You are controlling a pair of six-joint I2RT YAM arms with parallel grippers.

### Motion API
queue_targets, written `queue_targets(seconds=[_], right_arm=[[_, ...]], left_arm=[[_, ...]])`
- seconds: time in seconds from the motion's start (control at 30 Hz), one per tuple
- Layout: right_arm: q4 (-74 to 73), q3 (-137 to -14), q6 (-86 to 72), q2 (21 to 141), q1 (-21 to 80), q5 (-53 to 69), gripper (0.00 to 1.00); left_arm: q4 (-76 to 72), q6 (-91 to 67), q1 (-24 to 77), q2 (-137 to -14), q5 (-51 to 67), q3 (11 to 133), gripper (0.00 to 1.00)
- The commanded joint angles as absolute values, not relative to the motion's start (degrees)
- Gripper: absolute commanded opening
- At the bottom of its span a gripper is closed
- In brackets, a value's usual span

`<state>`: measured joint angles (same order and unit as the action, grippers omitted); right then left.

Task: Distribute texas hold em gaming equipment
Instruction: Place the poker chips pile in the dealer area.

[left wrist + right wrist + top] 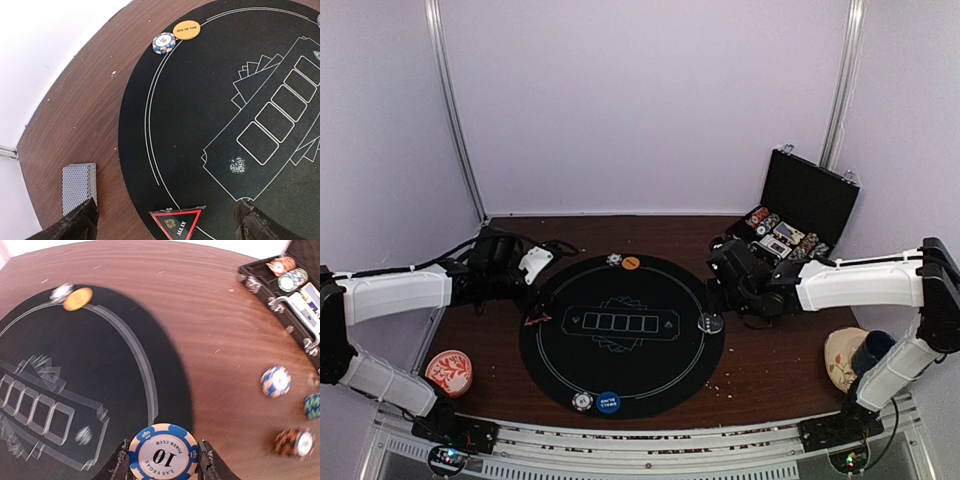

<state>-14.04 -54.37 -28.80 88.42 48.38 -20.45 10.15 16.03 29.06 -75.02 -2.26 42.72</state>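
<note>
One round blue-and-cream poker chip [162,452] is showing its flat face, squeezed in the right pincer [162,462]; the left pincer [165,215] is hanging wide open.

The back wall [640,100] and the two side walls are plain panels, pale with a light violet tone. In each back corner stands a thin metal post [455,110]. The table [770,360] is of dark brown wood, with small pale crumbs on it. Along its near edge runs a metal rail [640,452]. The light is soft and even.
</note>
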Motion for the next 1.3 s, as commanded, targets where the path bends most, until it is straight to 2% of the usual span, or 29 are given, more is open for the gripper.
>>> queue_targets(seconds=[0.0,0.37,1.27], right_arm=[[-14.9,-50.0,-34.9,85.3,54.1,-24.3,0.30],[-13.3,-42.1,-45.1,86.7,64.4,-26.7,0.30],[-8.5,-42.8,-42.5,97.5,60.0,-26.7,0.32]], left_arm=[[7.2,15.5,28.7,-75.5,-3.0,42.0,0.98],[7.3,15.4,28.7,-75.0,-3.1,42.0,0.98],[7.2,15.4,28.7,-75.0,-3.2,41.9,0.98]])
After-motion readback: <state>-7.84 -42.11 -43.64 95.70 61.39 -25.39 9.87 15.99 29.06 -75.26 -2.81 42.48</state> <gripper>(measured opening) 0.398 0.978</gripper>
